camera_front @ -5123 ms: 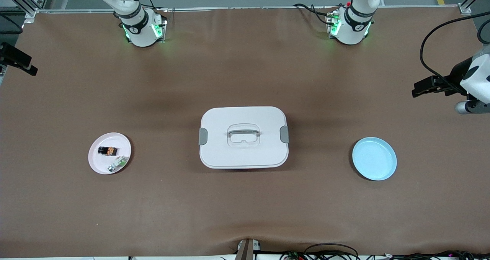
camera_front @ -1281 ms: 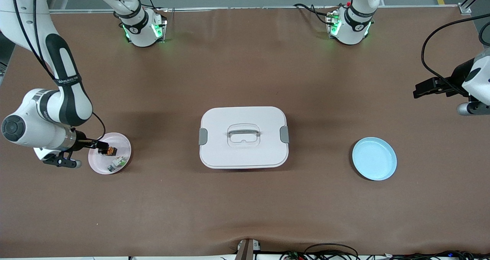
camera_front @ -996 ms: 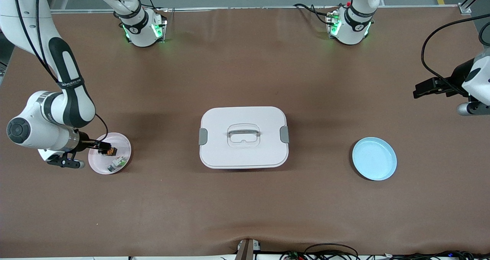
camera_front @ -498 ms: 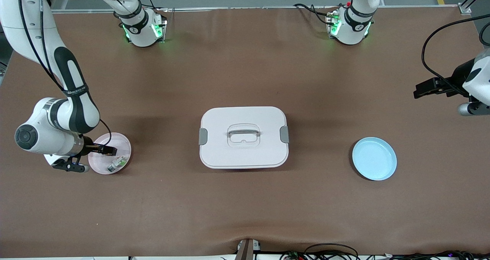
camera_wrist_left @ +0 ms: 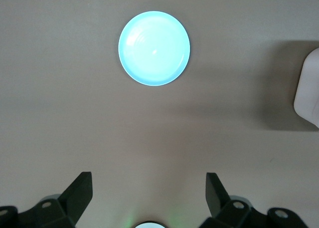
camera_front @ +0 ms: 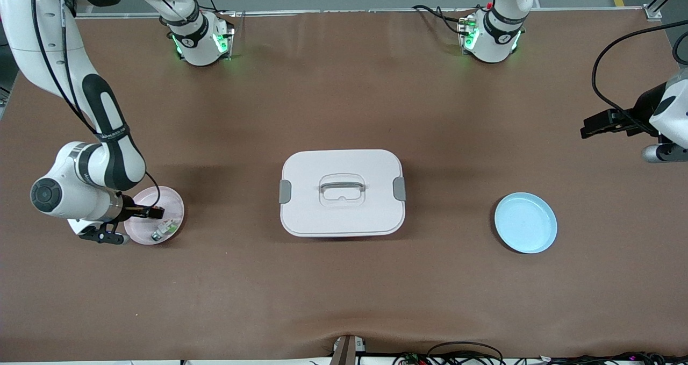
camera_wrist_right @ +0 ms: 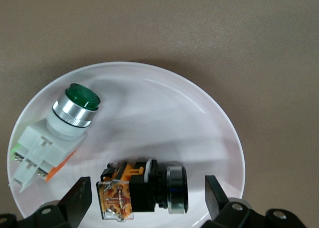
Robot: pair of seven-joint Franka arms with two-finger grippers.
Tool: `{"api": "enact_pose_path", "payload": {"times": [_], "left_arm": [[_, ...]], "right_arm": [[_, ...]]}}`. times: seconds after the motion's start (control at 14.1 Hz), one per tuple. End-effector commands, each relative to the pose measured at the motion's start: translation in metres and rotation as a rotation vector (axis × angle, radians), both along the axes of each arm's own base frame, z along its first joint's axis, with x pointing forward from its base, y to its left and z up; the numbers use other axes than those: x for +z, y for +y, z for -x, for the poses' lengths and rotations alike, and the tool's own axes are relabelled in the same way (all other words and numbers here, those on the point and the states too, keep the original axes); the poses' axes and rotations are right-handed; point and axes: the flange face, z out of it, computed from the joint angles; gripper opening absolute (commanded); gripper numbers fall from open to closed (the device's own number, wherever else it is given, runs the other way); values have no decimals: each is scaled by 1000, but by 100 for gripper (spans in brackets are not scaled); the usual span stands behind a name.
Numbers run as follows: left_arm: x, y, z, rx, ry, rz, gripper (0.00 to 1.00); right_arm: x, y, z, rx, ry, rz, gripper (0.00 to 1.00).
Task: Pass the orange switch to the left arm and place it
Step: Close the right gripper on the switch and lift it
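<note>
Right gripper (camera_wrist_right: 144,200) open, straddling the orange switch (camera_wrist_right: 142,191) on the pink plate (camera_wrist_right: 209,118) for pickup; left gripper (camera_wrist_left: 149,198) open, empty, waiting above the table (camera_front: 344,290)

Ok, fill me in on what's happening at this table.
The right gripper is down over the pink plate, fingers open on either side of the orange switch, not gripping it yet. A green-and-silver component lies beside it. The left gripper waits, open, above the table near the blue plate. The box sits closed between the plates.
</note>
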Motion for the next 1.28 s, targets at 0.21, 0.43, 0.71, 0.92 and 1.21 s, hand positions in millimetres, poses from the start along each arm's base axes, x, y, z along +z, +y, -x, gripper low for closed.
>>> {"api": "enact_pose_path", "payload": {"times": [0.21, 0.43, 0.71, 0.92, 1.21], "left_arm": [[3, 3, -3, -21, 1, -1, 100], [3, 3, -3, -21, 1, -1, 100], [2, 4, -3, -18, 3, 1, 100], [2, 5, -3, -16, 3, -1, 100], [2, 4, -3, -18, 3, -1, 100]], "right_arm": [[-5, 1, -3, 9, 4, -2, 100], [-10, 1, -2, 9, 12, -2, 100], [-11, 1, -1, 23, 13, -4, 100], [-11, 1, -1, 23, 15, -5, 100], [-12, 2, 0, 26, 22, -6, 83]]}}
